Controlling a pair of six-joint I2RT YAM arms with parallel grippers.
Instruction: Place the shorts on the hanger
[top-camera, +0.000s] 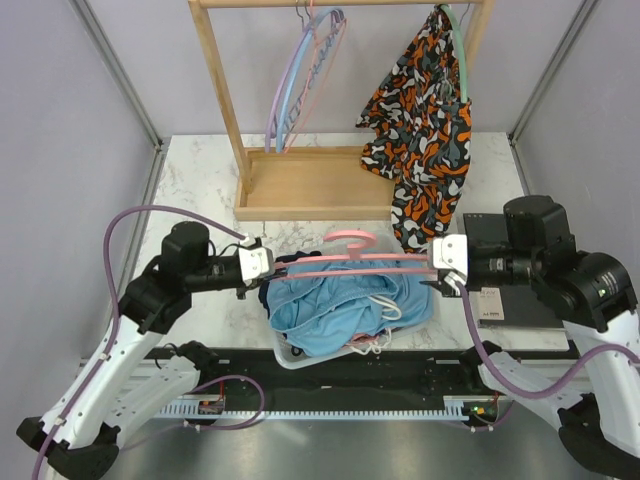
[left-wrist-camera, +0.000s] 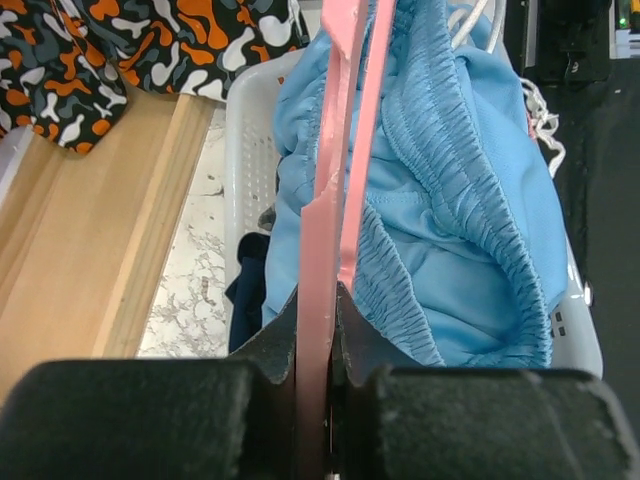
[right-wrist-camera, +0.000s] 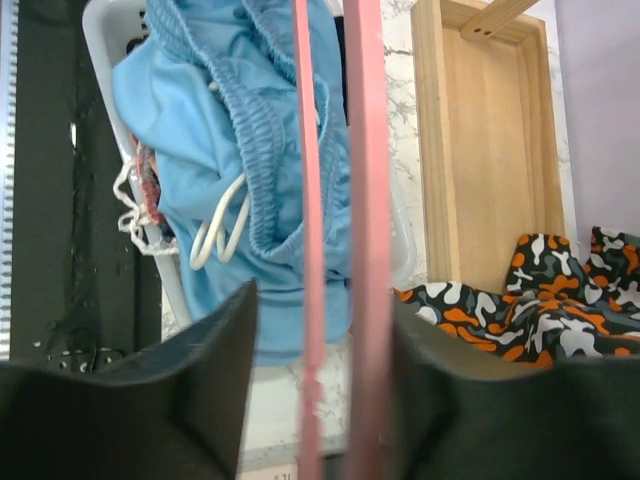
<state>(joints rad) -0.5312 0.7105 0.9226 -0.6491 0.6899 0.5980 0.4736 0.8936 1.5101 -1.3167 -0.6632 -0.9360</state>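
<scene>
The pink hanger (top-camera: 360, 257) lies level between my two grippers, its hook pointing toward the rack. It hovers over the sky-blue shorts (top-camera: 330, 305), which are bunched in a white basket (top-camera: 285, 355). My left gripper (top-camera: 270, 268) is shut on the hanger's left end; in the left wrist view the fingers (left-wrist-camera: 280, 330) pinch the pink bar (left-wrist-camera: 325, 180) beside the shorts' waistband (left-wrist-camera: 460, 220). My right gripper (right-wrist-camera: 322, 300) stands open around the hanger's right end. Both pink bars (right-wrist-camera: 368, 150) pass between its jaws, with a gap on the left. The white drawstring (right-wrist-camera: 225, 225) hangs from the shorts (right-wrist-camera: 190, 110).
A wooden rack (top-camera: 310, 185) stands behind the basket, holding lilac and blue hangers (top-camera: 300, 80) and an orange-black-white garment (top-camera: 420, 140) on a mint-green hanger (top-camera: 455, 40). Dark navy clothing (left-wrist-camera: 250, 290) lies in the basket beside the shorts. A black flat pad (top-camera: 500, 300) sits under my right arm.
</scene>
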